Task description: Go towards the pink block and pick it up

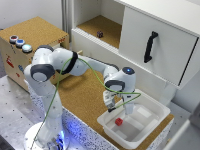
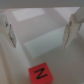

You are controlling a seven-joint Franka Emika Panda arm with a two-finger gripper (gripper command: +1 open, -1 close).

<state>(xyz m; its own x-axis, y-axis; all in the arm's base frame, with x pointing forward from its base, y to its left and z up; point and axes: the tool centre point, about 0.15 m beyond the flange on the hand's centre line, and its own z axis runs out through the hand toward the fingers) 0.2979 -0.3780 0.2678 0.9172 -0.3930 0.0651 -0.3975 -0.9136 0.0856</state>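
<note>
Now tool (image 1: 117, 111) hovers released over white tray (image 1: 155, 116); pink block (image 2: 40, 74) lies on tray floor just below, offset outside fingers (image 2: 8, 30), toward tray's desk-edge wall.

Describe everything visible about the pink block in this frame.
The pink block is a tiny reddish-pink cube, looking nearly red. In the wrist view its upper face carries a dark letter Z. It sits flat on the floor of the white tray, apart from the walls. The gripper hangs just above it with fingers spread and not touching; nothing else touches the block.
</note>
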